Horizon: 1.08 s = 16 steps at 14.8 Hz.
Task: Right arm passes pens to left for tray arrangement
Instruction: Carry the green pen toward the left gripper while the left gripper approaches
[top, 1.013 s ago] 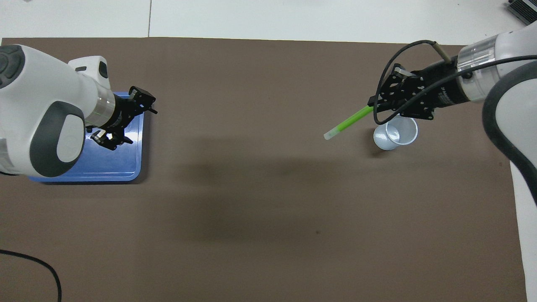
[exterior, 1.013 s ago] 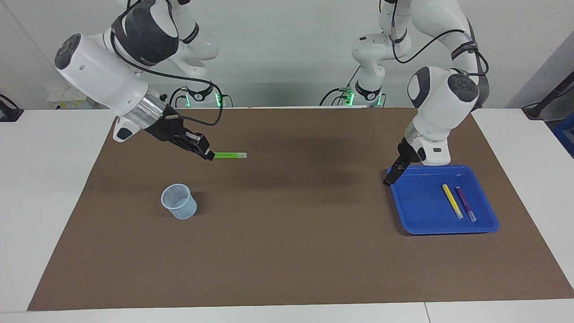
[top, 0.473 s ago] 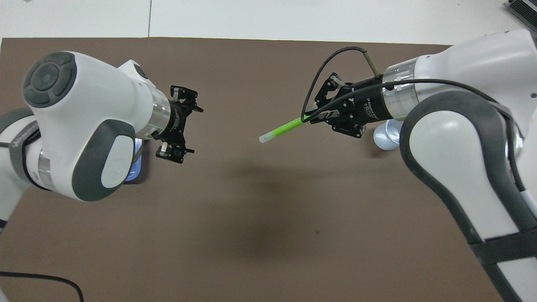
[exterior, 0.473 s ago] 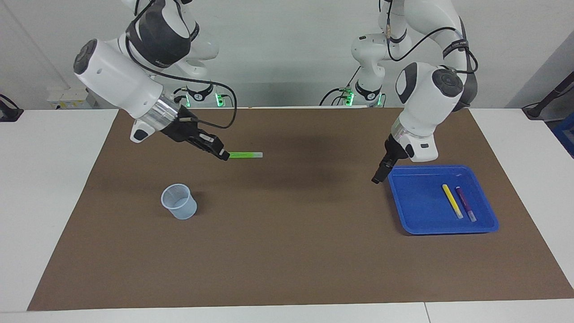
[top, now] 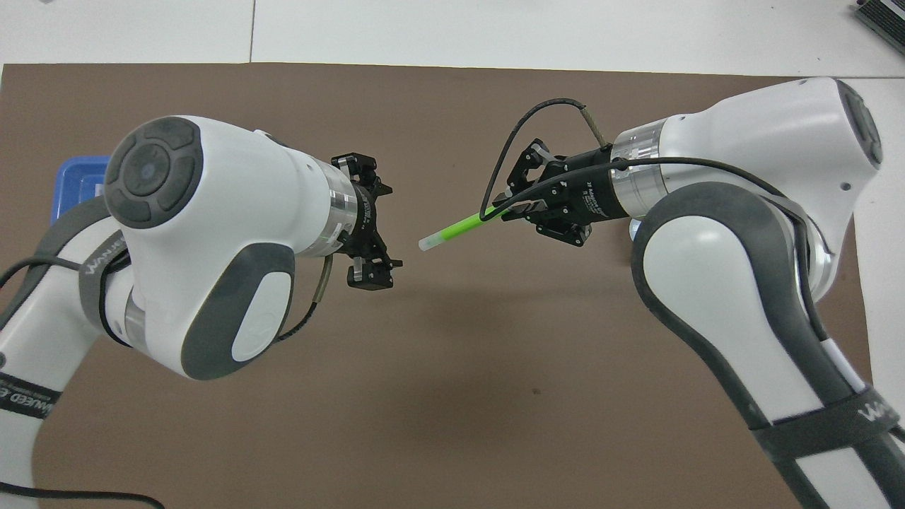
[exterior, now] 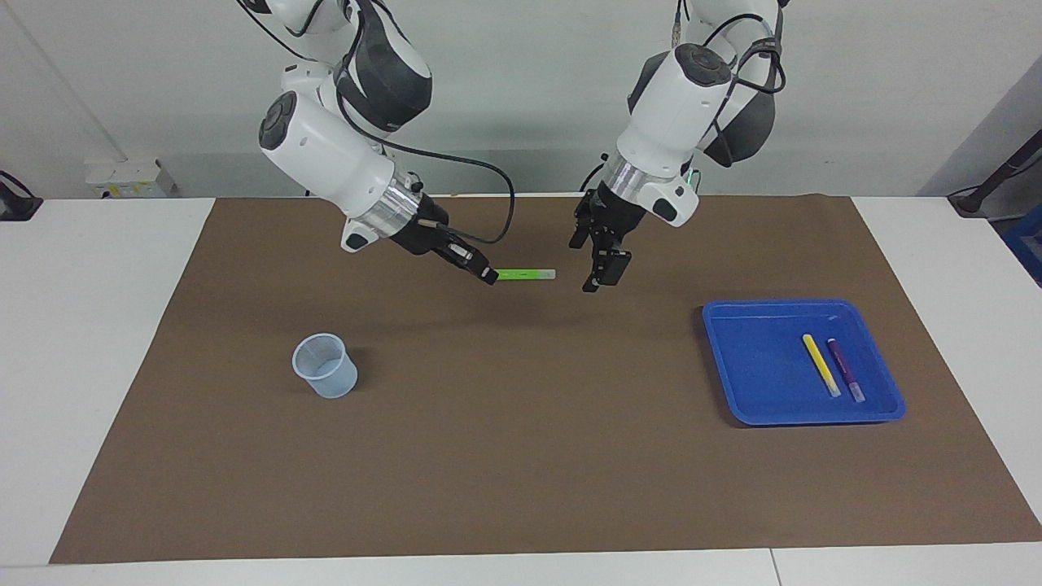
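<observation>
A brown mat (exterior: pixel 521 456) covered the white counter (exterior: pixel 89 342); right gripper (exterior: pixel 489 277) fingers pinched the green pen (exterior: pixel 525 274), left gripper (exterior: pixel 601 259) fingers spread.

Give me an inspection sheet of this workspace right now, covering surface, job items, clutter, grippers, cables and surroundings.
Surface: brown mat over a white table.
Job items: blue tray at the left arm's end, holding the yellow pen and purple pen side by side; green pen held in the air over the mat's middle.
Clutter: pale cup upright at the right arm's end.
Grippers: right gripper shut on the green pen's end; left gripper open, facing the pen's pale free tip, not touching.
Cables: black cable looping off the right wrist.
Surroundings: pale wall; small white box, dark stand and blue bin beyond the table.
</observation>
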Tool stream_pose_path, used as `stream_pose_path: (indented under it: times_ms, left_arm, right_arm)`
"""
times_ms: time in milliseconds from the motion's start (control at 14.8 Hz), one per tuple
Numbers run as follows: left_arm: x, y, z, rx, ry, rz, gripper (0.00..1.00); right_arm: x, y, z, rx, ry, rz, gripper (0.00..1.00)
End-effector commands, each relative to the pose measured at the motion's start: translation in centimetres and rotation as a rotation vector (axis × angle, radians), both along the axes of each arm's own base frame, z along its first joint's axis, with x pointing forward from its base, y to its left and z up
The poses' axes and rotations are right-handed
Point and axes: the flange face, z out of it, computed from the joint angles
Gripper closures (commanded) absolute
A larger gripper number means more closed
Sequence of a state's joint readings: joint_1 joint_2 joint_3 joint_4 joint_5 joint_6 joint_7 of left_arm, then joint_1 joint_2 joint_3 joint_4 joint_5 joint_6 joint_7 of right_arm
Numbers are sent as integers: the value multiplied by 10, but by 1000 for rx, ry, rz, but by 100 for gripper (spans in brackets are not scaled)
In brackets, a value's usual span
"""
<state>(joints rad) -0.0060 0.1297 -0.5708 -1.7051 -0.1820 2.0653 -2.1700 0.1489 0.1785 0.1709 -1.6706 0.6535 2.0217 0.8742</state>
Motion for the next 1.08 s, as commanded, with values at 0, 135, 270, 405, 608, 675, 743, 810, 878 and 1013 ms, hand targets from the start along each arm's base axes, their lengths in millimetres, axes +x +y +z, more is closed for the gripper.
stream_pose_path:
  times_ms: [0,135,270,405,608,675,743,810,878,1013]
  left_arm:
    - [-13,-19,3,-49,8,128,0]
    - [-16,-29,0,-101,9,259,0]
    - [-33,-45,-5,-131,-16,294,0]
    - [-44,-53,-14,-172,-67,315,0]
    - [-49,-58,-22,-228,-81,392,0]
    - [-48,-58,-21,-229,-82,393,0]
    - [-48,-57,-22,-227,-83,391,0]
    - [-48,-57,-23,-218,-86,378,5]
    - [-48,-57,-23,-210,-95,357,16]
    - [-49,-59,-21,-199,-127,288,31]
  right_arm:
    - [-9,-3,3,20,7,-21,100]
    - [-9,-4,3,20,5,-24,100]
    - [-13,8,3,20,5,-8,100]
    - [-15,7,1,17,8,-10,100]
    - [-15,7,1,17,8,-10,100]
    - [-15,7,1,17,8,-11,100]
    - [-15,7,1,17,7,-10,100]
    - [-14,6,1,16,5,-9,100]
    - [-14,5,1,16,4,-9,100]
    - [-13,4,2,17,3,-11,100]
